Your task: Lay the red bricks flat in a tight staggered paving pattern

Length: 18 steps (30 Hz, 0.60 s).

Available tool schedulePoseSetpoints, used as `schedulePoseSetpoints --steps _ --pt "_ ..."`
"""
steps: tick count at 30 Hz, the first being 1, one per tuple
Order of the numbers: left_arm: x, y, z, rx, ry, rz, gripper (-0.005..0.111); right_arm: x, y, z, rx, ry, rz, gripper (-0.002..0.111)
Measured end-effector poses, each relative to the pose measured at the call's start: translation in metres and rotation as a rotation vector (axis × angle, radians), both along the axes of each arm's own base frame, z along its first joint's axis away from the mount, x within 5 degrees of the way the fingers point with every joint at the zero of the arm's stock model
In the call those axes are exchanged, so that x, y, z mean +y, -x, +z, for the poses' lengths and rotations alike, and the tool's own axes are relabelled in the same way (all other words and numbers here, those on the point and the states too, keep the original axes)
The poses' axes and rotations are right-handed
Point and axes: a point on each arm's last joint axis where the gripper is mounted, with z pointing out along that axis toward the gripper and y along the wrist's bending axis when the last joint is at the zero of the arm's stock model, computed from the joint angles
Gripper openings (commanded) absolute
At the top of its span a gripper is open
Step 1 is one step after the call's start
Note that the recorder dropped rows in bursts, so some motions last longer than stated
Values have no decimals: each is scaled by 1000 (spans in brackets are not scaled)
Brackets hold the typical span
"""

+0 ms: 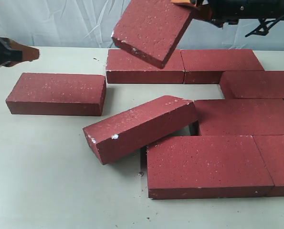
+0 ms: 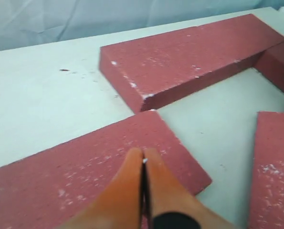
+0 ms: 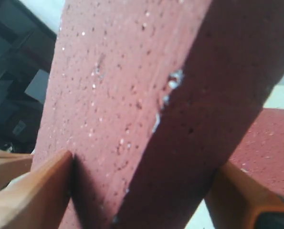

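My right gripper [image 1: 193, 6] is shut on a red brick [image 1: 151, 29] and holds it tilted in the air above the back row; in the right wrist view this brick [image 3: 132, 95] fills the space between the two orange fingers [image 3: 36, 186]. Several red bricks lie flat at the right, among them a back one [image 1: 144, 67], a middle one [image 1: 244, 117] and a front one [image 1: 206, 164]. One brick [image 1: 142, 126] leans askew, its right end propped on the paved ones. A lone brick [image 1: 58, 93] lies at the left. My left gripper [image 1: 29, 53] hovers shut and empty, its tips [image 2: 143, 160] over that lone brick [image 2: 84, 171].
The pale table [image 1: 46, 181] shows bare surface at the front left. A wrinkled light backdrop [image 1: 60, 21] hangs behind the table's far edge. In the left wrist view the back-row brick [image 2: 189, 57] lies beyond the lone one.
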Motion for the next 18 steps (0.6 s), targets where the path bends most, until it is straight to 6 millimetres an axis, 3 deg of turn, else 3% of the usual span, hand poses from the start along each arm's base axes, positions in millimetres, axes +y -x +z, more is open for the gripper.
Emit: schedulePoseSetpoints --steps 5,7,8,11,18 --pt "31 16 9 6 -6 131 0 46 0 -16 20 28 85 2" --pt "38 21 11 4 -8 158 0 70 -2 -21 16 32 132 2" --pt "42 25 15 -4 -12 176 0 92 -6 -26 16 30 166 2" --pt "42 28 18 -15 -15 183 0 138 -11 -38 32 14 222 2" --pt "43 29 19 -18 -16 186 0 209 -14 -60 63 -32 310 2"
